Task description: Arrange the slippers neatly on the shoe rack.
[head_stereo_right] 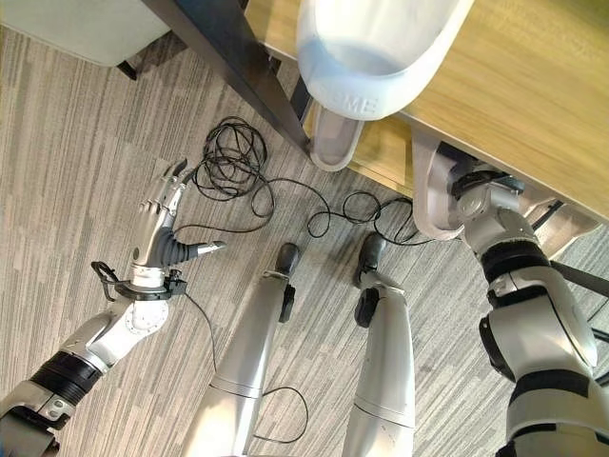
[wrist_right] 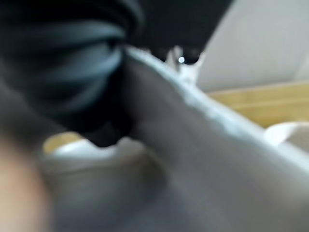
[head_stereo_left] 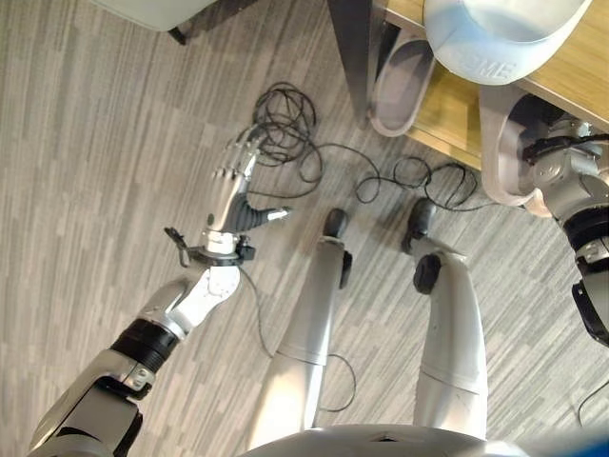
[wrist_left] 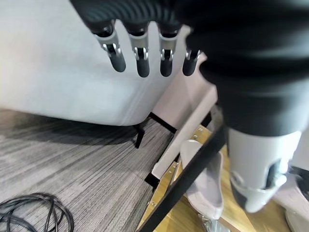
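A wooden shoe rack [head_stereo_left: 580, 76] stands at the upper right. On its top shelf lies a pale blue slipper [head_stereo_left: 495, 38]. One grey slipper [head_stereo_left: 400, 81] rests on the lower shelf, heel towards me. A second grey slipper [head_stereo_left: 500, 143] sits tilted at the lower shelf's front edge, and my right hand [head_stereo_left: 557, 167] is shut on its strap side. From the right wrist, that slipper [wrist_right: 193, 159] lies right against the hand. Over the floor to the left hangs my left hand [head_stereo_left: 228, 195], open with straight fingers [wrist_left: 140, 63] and holding nothing.
The rack's dark metal post [head_stereo_left: 352, 48] runs down beside the lower shelf [head_stereo_left: 447, 109]. A pale grey piece of furniture on dark legs [head_stereo_right: 86, 29] stands at the far left. Grey striped carpet [head_stereo_left: 95, 190] lies in front of the rack.
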